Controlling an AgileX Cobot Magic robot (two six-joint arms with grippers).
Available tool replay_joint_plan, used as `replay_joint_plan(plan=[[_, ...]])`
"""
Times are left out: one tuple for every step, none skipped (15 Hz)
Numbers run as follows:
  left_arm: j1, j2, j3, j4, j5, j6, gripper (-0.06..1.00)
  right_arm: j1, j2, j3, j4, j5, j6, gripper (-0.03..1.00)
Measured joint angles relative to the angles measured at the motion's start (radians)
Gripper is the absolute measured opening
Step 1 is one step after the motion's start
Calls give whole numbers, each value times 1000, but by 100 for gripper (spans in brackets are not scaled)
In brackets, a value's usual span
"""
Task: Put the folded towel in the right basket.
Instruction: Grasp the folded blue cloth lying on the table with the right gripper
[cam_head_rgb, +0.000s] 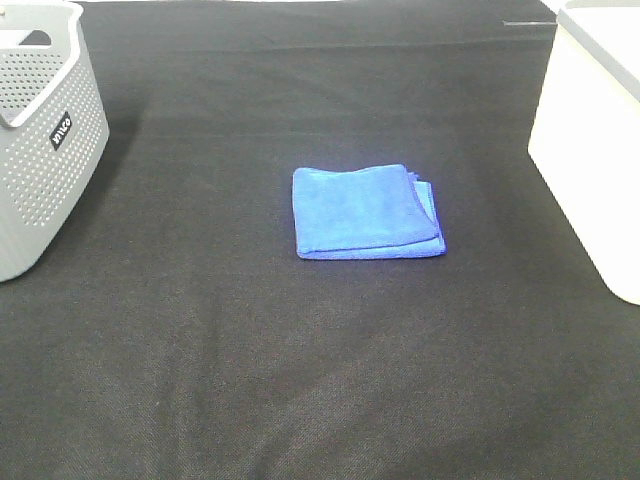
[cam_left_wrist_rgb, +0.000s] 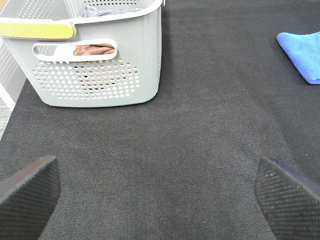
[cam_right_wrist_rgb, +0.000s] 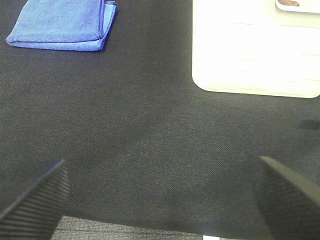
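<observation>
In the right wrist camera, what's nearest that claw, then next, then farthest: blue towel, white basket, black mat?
1. Black mat, directly beneath the right gripper.
2. White basket, at the table's right side.
3. Blue folded towel, farther off, mid-table.

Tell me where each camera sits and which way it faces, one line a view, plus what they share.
Exterior high: mounted high, looking down on the table; folded towel central, grey basket left, white basket right; no robot parts.
Left wrist: on the left arm, facing the grey basket; open left pincer shows.
Right wrist: on the right arm, facing the white basket; open right pincer shows.
Shared: the folded towel shows in all three.
</observation>
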Motion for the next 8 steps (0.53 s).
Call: replay_joint_plan(plan=[[0,0,0,0,0,0,99,0,0,0,0,0,0,96],[0,0,0,0,0,0,99,0,0,0,0,0,0,96],[0,0,0,0,0,0,99,0,0,0,0,0,0,96],[0,0,0,0,0,0,99,0,0,0,0,0,0,96],[0,0,0,0,0,0,99,0,0,0,0,0,0,96],[0,0,0,0,0,0,99,0,0,0,0,0,0,96],[0,0,0,0,0,0,99,0,0,0,0,0,0,96],[0,0,0,0,0,0,99,0,0,0,0,0,0,96]])
